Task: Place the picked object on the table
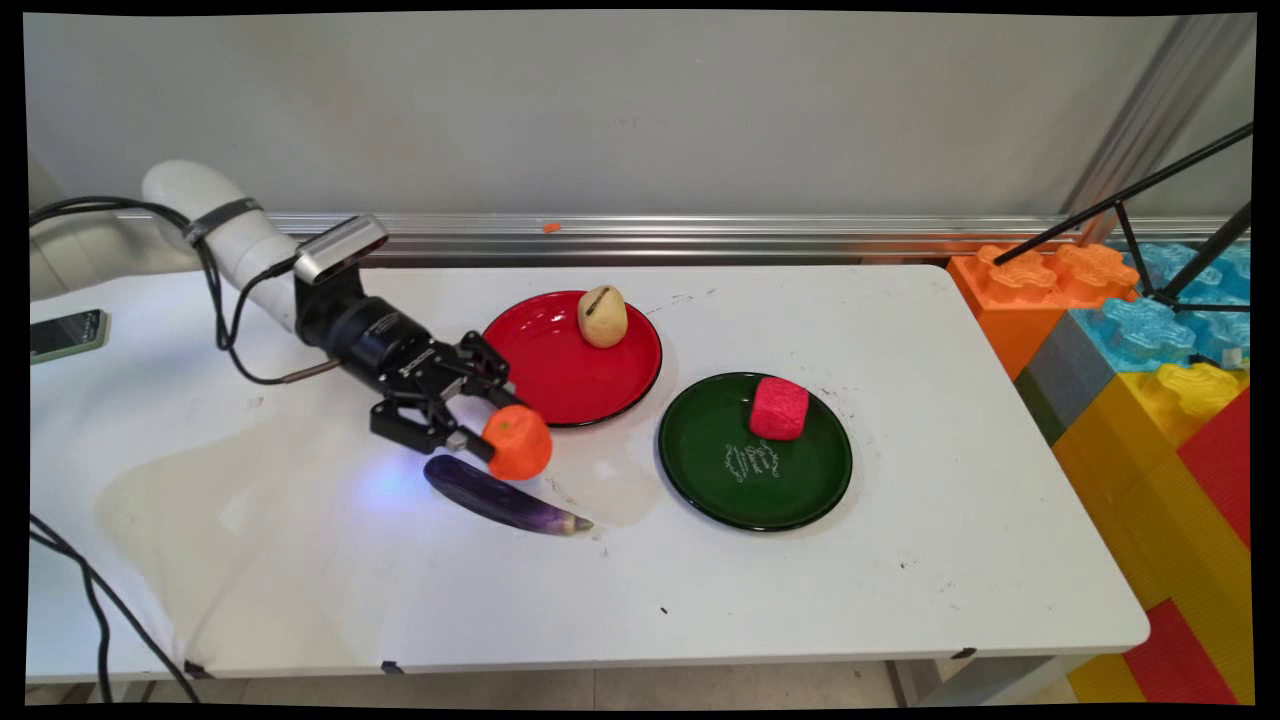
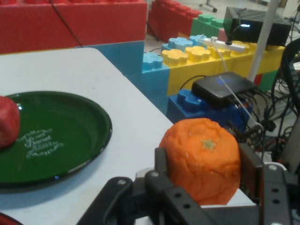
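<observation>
Beside the red plate's (image 1: 530, 345) near rim, jaws clamping an orange (image 1: 518, 441) — eggplant (image 1: 505, 497) just below, bare table (image 1: 900, 520) rightward.

Probably a robotics lab: giant toy bricks (image 1: 1150, 330), cables (image 2: 274, 117), aluminium framing (image 1: 1150, 110).

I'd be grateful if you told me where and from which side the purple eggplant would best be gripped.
Grip the eggplant across its thicker middle, coming from straight above, jaws closing across its narrow width. It lies flat on the white table, long and slim, tapering to the stem tip, so the ends would probably slip. The gripper, shut on the orange, crowds its left end.
</observation>
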### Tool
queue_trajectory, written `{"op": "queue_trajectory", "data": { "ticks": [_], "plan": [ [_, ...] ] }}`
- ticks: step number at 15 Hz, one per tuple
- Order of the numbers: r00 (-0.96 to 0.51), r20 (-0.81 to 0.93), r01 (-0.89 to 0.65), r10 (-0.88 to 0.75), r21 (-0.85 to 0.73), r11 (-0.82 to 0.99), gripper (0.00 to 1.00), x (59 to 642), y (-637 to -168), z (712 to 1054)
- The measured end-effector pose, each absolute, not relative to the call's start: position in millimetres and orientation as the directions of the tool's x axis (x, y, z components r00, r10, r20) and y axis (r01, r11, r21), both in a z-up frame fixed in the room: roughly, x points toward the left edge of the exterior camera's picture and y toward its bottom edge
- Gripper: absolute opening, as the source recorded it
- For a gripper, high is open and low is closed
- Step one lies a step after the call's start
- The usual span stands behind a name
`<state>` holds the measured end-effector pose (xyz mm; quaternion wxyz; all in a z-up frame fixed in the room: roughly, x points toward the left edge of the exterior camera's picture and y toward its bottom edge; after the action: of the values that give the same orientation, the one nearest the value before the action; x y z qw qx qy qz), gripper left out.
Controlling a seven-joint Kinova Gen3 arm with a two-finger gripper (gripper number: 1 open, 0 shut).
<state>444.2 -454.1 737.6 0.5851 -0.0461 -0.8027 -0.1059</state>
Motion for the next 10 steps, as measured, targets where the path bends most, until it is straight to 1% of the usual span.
{"op": "queue_trajectory", "data": {
  "ticks": [10],
  "plan": [
    [-0.349,0.936,0.248,-0.054,0.148,0.957,0.00,482,-425,709]
  ]
}}
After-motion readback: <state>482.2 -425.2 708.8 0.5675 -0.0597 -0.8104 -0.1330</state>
